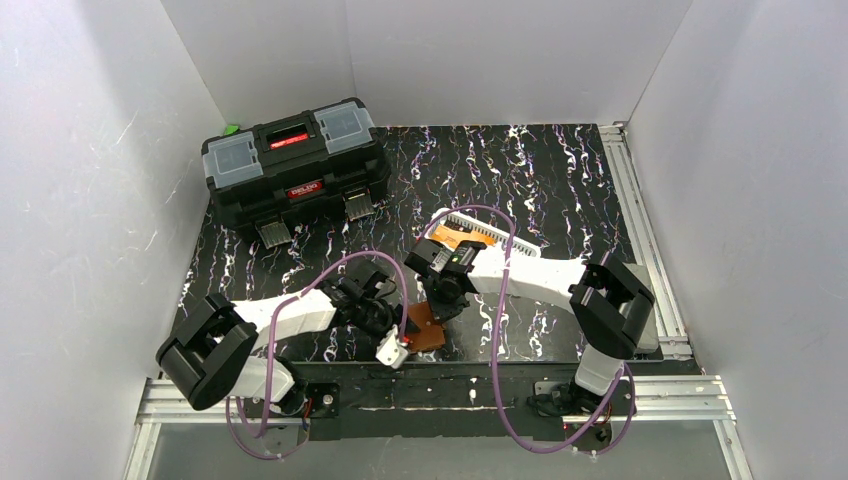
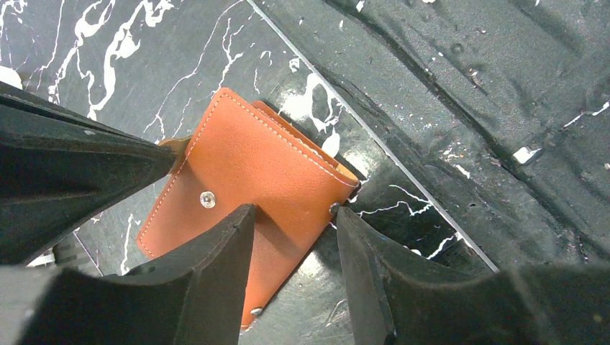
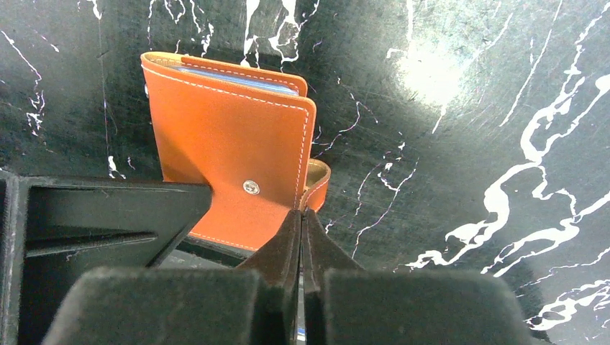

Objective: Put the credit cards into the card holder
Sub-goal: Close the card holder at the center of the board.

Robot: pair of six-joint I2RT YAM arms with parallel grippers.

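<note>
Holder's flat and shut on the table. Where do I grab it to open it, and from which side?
Probably the snap tab. The holder lies flat, so its faces offer no pinch, but the tab loops out past the edge by the snap. Come in low from that edge and pinch the loop.

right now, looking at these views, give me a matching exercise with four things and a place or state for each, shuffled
Things
1. toolbox
2. card holder
3. left claw
4. right claw

Places and states
a. shut tight, at the leather's edge
b. black, at the back left
c. open, astride a leather corner
d. brown, folded, at the front between both arms

Pairs: 1-b; 2-d; 3-c; 4-a
</note>
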